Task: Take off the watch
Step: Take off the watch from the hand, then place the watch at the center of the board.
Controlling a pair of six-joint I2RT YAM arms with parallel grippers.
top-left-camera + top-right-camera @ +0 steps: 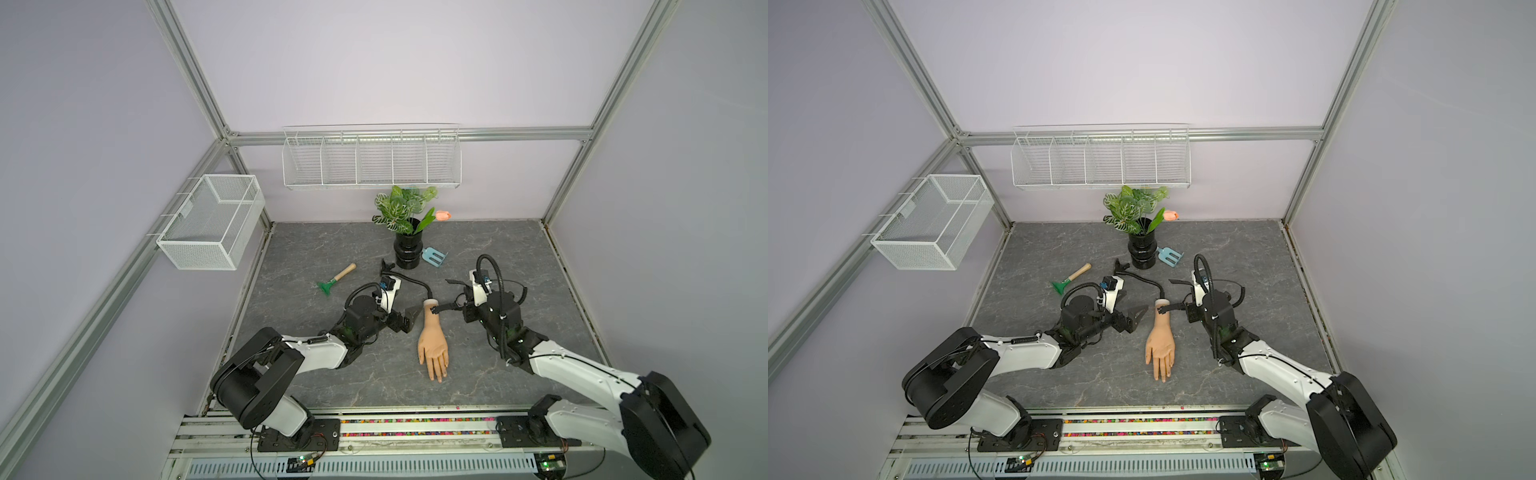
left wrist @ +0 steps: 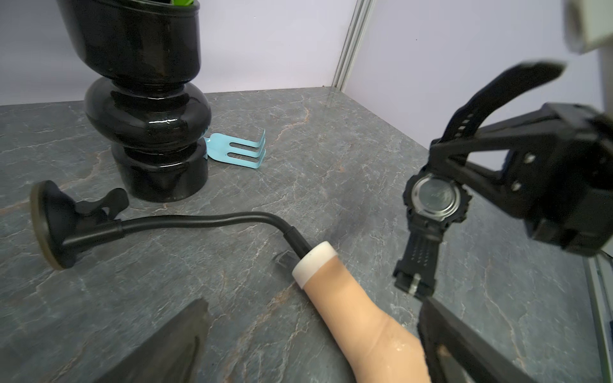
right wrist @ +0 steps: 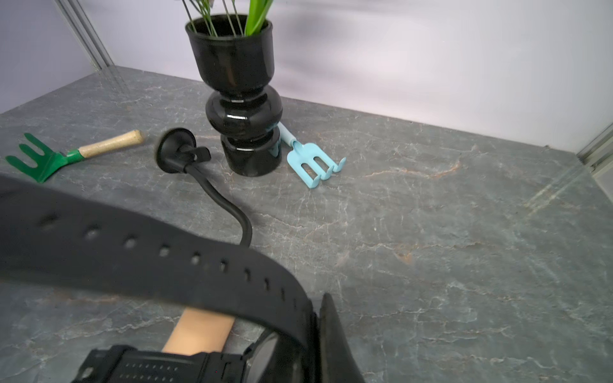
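Observation:
The black watch (image 2: 434,199) hangs unbuckled in the air, its case back showing and both straps loose. My right gripper (image 1: 435,309) is shut on it at the case, just over the wrist end of the tan mannequin hand (image 1: 432,340). In the right wrist view the holed strap (image 3: 149,258) crosses in front of my right gripper (image 3: 315,318). The mannequin wrist (image 2: 348,305) lies bare on the table. My left gripper (image 1: 409,319) is open, with its fingers above the table to the left of that wrist and not touching it.
The hand's gooseneck stalk (image 1: 411,280) runs back to a black suction-cup base (image 1: 386,266). A black vase with a plant (image 1: 407,251) stands behind, with a blue hand rake (image 1: 435,255) beside it and a green rake (image 1: 334,280) to the left. Wire baskets (image 1: 212,220) hang on the walls.

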